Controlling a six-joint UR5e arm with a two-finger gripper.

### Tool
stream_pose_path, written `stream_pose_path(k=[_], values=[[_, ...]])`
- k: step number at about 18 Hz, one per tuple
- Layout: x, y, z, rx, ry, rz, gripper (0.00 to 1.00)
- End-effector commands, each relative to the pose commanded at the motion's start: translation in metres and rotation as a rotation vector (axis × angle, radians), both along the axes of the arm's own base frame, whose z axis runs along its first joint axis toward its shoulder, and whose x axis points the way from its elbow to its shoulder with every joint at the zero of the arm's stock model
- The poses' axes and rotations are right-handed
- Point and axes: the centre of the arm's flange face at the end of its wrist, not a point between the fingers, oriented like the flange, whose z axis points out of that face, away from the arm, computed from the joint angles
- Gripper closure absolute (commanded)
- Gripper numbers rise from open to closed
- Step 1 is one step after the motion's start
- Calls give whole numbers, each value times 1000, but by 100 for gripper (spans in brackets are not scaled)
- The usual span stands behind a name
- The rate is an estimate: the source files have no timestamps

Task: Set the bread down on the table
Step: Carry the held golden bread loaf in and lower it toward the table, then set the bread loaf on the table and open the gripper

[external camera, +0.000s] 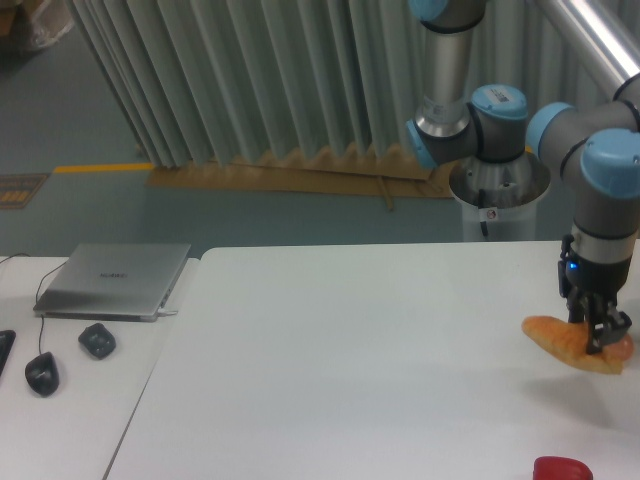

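Note:
The bread (562, 338) is a golden-orange pastry hanging well above the right side of the white table (360, 360). My gripper (592, 338) points straight down and is shut on the bread's right half. A faint shadow lies on the tabletop under it. The bread's right end and whatever lies behind it are partly hidden by the fingers.
A flat red thing (561, 468) lies at the table's front right edge. To the left stands a smaller desk with a grey laptop (115, 280), a dark mouse (42, 373) and a small dark object (97, 340). The arm's base (498, 195) stands behind the table.

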Motion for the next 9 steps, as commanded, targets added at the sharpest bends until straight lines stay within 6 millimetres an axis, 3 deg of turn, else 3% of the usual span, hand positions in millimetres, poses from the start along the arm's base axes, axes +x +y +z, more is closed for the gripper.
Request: stream_pose_path(k=[9], values=[[5,-2,-10,3,9,-3,43]])
